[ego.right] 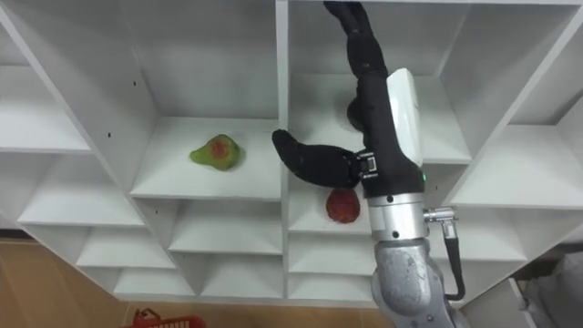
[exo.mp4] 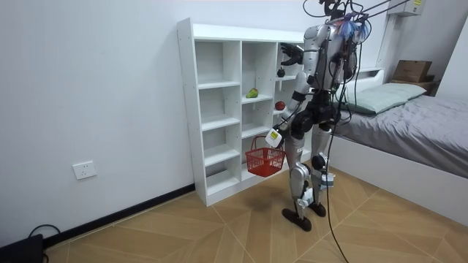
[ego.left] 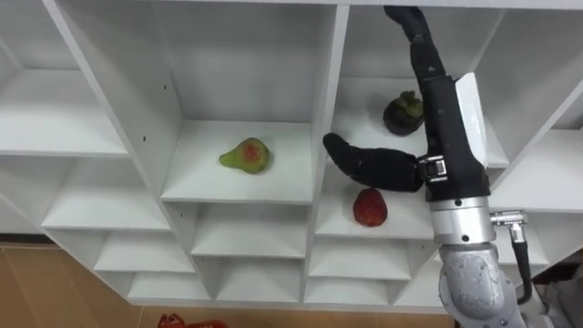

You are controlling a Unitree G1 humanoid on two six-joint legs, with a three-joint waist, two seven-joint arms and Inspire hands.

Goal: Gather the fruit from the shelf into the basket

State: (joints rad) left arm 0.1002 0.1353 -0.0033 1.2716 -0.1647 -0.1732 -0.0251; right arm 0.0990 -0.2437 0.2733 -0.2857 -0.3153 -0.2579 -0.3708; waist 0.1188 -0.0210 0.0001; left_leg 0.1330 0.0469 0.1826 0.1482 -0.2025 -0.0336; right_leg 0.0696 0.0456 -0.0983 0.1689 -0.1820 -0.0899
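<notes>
Right hand [ego.left: 444, 114]: fingers straight, empty
Red round fruit [ego.left: 369, 207]: just under its thumb
Dark round fruit [ego.left: 402, 114]: behind the hand

No readable text anywhere, as far as I can tell. The white shelf unit [exo.mp4: 219, 109] has no lettering I can make out in either the eye views or the room view. There's a small yellowish label [exo.mp4: 418, 4] at the top edge of the room view, way too tiny to read. Same with the cardboard box [exo.mp4: 412, 71] beyond the bed [exo.mp4: 409, 124]: any print on it is illegible.
</notes>
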